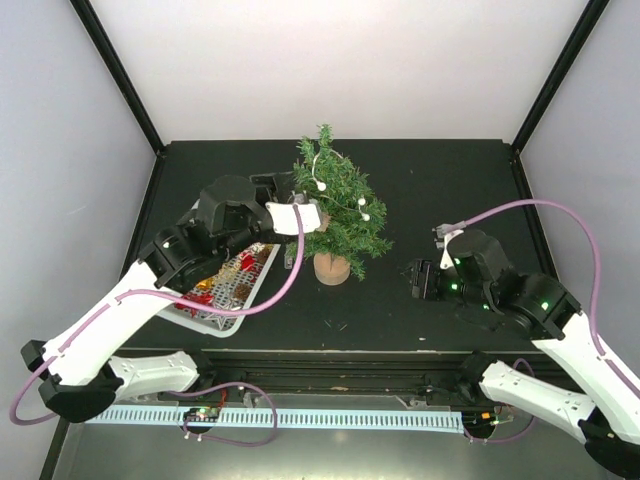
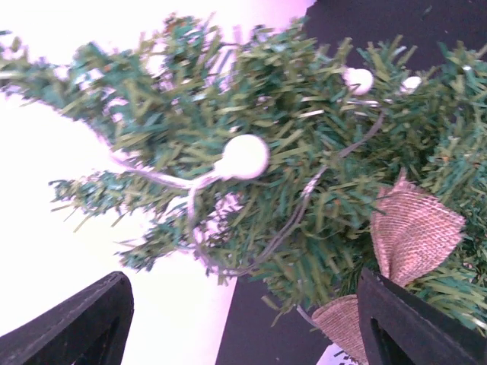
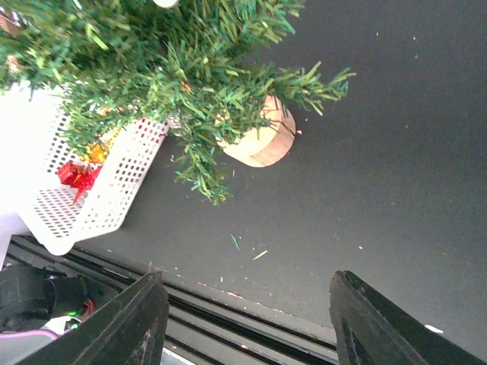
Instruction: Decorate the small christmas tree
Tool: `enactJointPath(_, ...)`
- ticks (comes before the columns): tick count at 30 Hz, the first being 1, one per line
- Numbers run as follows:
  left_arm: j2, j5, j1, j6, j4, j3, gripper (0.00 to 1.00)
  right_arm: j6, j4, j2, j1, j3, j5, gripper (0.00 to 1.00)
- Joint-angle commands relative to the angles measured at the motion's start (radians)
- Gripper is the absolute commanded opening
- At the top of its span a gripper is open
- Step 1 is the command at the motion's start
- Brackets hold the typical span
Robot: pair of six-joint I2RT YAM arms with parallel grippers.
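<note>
At the far left we see a white perforated basket (image 1: 235, 318) lying on the dark table (image 1: 440, 190), its near corner towards the left arm's side. In it lie red and gold ornaments (image 1: 238, 272); what each one is we cannot tell.

Above the basket's far end hangs the left claw (image 1: 305, 218), up against the left side of the tree (image 1: 340, 210). In its wrist view both black fingers (image 2: 76, 327) stand far apart at the bottom corners, and nothing is caught between them: the claw is open. Ahead of it we see bushy green branches with a thin pale cord carrying white beads (image 2: 245, 156) draped across them. A burlap bow (image 2: 415, 232) sits among the needles just beside the right-hand finger; we cannot tell whether the two touch.

The tree stands mid-table on its round wooden base (image 1: 331, 268), just right of the basket, with its lower branches reaching over the basket's edge. From above, the bead cord runs from near the top down the tree's right side.

To the right, well apart from the tree, the right claw (image 1: 415, 280) hangs over bare table and points left towards the trunk. Its wrist view shows both fingers spread with only table between them, so it is open and holds nothing.
</note>
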Motion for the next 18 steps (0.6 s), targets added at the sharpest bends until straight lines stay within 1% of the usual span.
enactJointPath(1, -0.035, 0.074, 0.059, -0.077, -0.037, 0.063, 0.83, -0.011, -0.01, -0.011, -0.004, 0.049, 0.048, 0.6)
enactJointPath(4, -0.065, 0.124, 0.13, -0.117, -0.055, 0.056, 0.86, -0.013, -0.022, -0.025, -0.003, 0.056, 0.051, 0.62)
enactJointPath(7, -0.106, 0.189, 0.245, -0.167, -0.057, 0.045, 0.89, -0.021, -0.037, -0.044, -0.003, 0.055, 0.044, 0.63)
enactJointPath(11, -0.127, 0.267, 0.408, -0.238, -0.12, 0.06, 0.9, -0.037, -0.05, -0.074, -0.003, 0.032, 0.041, 0.64)
enactJointPath(16, -0.143, 0.401, 0.61, -0.286, -0.229, 0.049, 0.9, -0.064, -0.079, -0.038, -0.004, 0.041, 0.028, 0.65)
enactJointPath(18, -0.126, 0.462, 0.694, -0.286, -0.273, 0.043, 0.93, -0.067, -0.09, -0.007, -0.004, 0.065, 0.026, 0.67)
